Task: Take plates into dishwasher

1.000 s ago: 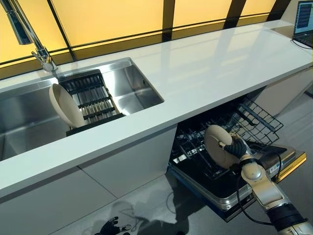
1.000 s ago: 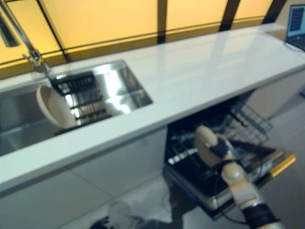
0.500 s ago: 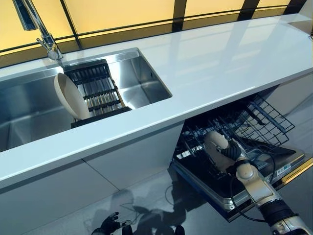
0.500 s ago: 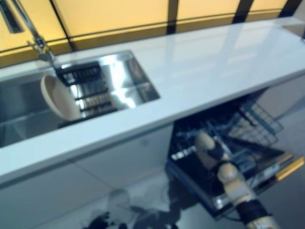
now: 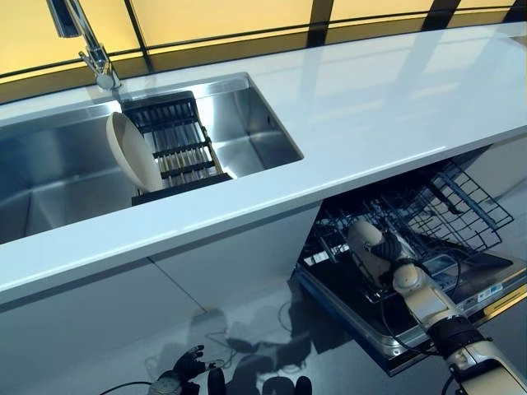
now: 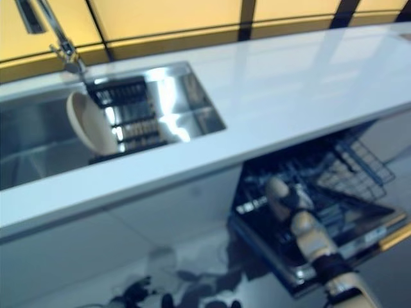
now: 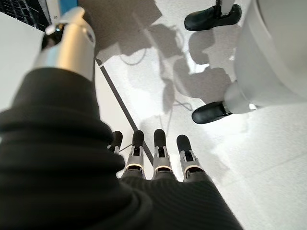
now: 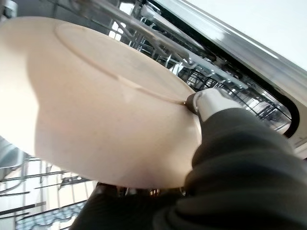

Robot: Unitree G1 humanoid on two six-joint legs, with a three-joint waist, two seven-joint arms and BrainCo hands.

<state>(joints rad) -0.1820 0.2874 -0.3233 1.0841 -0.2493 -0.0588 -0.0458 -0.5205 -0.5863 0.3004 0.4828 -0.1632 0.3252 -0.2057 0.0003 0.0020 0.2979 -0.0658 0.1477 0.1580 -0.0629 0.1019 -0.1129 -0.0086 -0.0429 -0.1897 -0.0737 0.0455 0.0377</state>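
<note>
Currently: right hand (image 5: 389, 253) grips one plate (image 5: 365, 243) on edge over the dishwasher rack (image 5: 412, 216), not yet slotted | second plate (image 5: 136, 151) waits in sink (image 5: 49, 173) | left hand (image 7: 156, 153) idle, fingers straight.

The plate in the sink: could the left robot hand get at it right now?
Probably not as it stands: the left robot hand hangs below the counter top, and the plate stands in the sink behind the counter edge.
</note>
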